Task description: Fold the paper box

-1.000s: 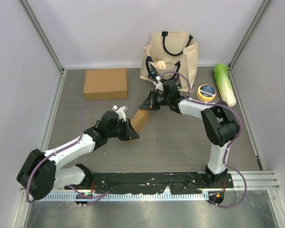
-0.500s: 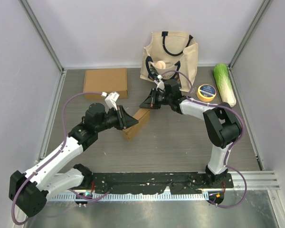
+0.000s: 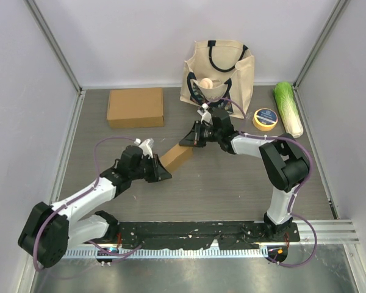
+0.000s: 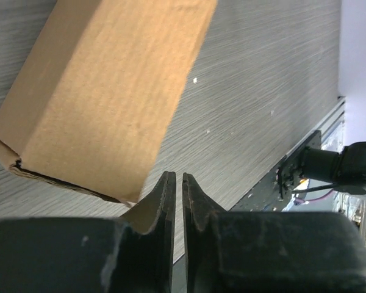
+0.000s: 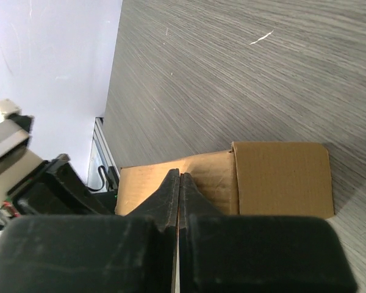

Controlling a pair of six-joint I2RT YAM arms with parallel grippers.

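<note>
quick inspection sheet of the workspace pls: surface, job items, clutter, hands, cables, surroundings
surface: grey wood-grain table, no spills seen
job's things: paper box lies flat between both hands; a gap shows at one end
clutter: flat cardboard box back left; tote bag, tape roll, cabbage back right
hands: left hand shut, empty, at the box's near end; right hand shut, tips over its far end
cables: purple cables loop along both arms, off the box
surroundings: pale walls, metal rail at near edge
</note>
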